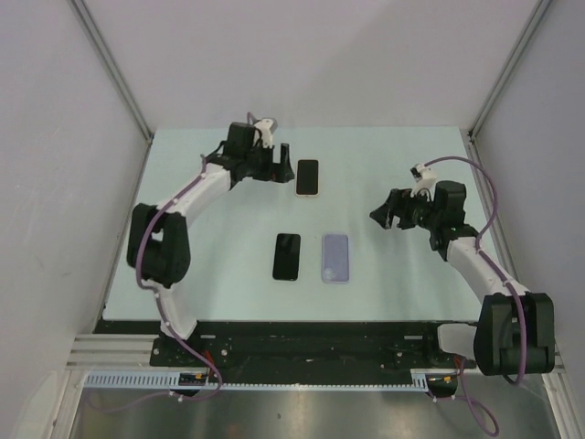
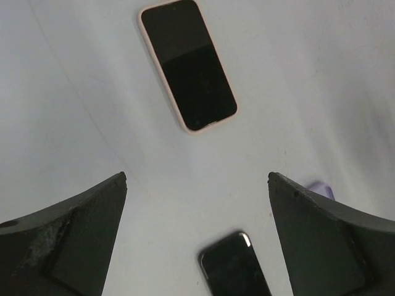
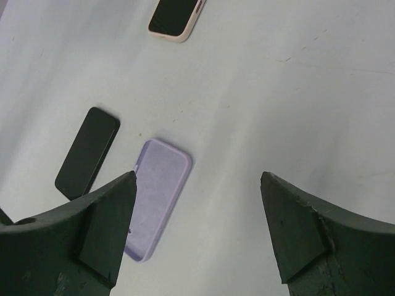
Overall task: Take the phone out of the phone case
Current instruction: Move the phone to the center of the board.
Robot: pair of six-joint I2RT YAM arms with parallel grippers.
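Right gripper (image 3: 197,179) stood spread wide above the table (image 1: 402,274), holding and touching nothing. Left gripper (image 2: 197,185) was likewise fully spread and empty, just beside a phone in a pink case (image 1: 307,176) at the far middle. Surface was pale green, enclosed by white walls (image 1: 55,137). Bare black phone (image 1: 286,256) lay flat mid-table, screen up, long axis running near to far, parallel to the lilac case (image 1: 335,258) just beside it, not touching.

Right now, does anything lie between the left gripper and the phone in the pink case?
Nothing visible does. The left gripper is open, and only bare table lies between it and the phone in the pink case. The bare black phone and the purple case lie nearer the bases, off that path.
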